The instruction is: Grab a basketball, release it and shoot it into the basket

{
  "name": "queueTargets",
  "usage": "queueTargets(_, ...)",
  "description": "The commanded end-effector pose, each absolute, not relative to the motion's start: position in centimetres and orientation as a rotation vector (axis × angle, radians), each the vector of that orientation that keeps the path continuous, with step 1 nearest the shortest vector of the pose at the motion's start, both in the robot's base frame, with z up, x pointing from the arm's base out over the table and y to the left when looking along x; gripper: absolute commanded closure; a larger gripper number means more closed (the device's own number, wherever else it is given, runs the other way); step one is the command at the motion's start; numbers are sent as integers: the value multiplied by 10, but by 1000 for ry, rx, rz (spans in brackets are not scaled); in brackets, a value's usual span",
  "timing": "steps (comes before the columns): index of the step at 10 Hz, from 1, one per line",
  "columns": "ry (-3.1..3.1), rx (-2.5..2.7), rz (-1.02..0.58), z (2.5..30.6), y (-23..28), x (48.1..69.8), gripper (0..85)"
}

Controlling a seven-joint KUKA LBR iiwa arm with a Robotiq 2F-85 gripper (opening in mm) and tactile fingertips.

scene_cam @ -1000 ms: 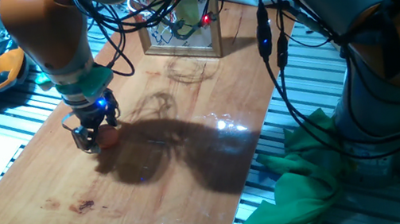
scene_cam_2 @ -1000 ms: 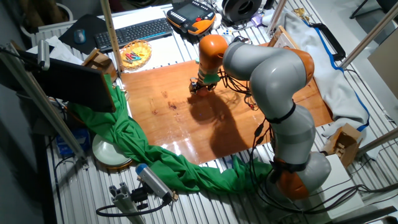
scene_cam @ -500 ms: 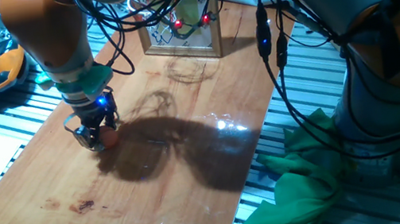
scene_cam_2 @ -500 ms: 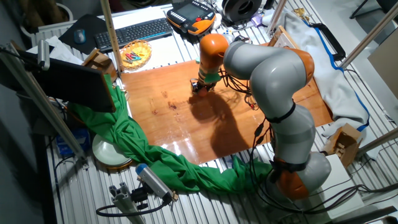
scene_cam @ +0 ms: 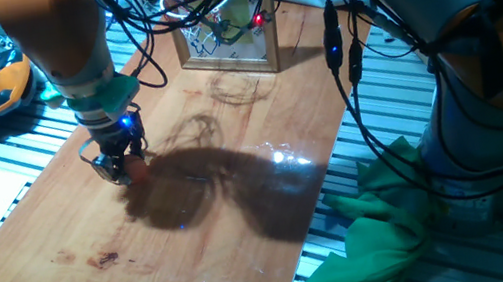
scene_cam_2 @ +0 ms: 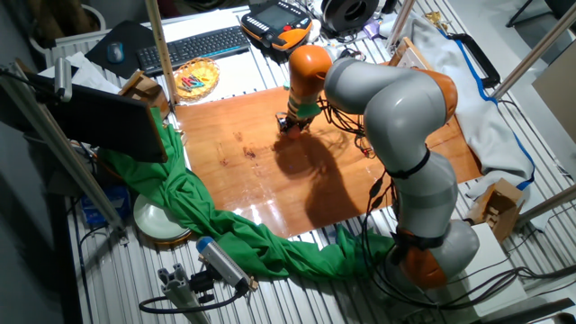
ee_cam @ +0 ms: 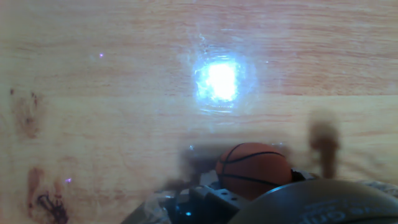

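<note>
Not lifted since a second ago, gripper (scene_cam: 121,168) clamped on the basketball (ee_cam: 254,169) just above the table (scene_cam: 240,193). Best kept firm while carrying toward the basket (scene_cam: 226,32).

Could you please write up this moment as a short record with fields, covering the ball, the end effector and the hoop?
ball: basketball, orange with dark seams, low over the wooden table
end effector: end effector down at the table, around the ball; gripping it
ball contact with table: cannot tell
hoop: basket at the far end of the table, apart from the ball
surroundings: green cloth along one table edge
</note>
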State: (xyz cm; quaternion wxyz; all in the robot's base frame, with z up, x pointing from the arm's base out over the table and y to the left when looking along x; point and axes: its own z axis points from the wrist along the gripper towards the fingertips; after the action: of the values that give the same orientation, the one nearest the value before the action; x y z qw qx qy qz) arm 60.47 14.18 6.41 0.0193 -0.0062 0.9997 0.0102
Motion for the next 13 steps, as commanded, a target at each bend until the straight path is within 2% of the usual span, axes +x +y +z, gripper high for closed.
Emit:
queueTargets(1,3100,-10,33,71,140,604,843)
queueTargets(6,3095,54,4,121,116,598,843)
queueTargets(13,3095,163,-6,159,72,594,843)
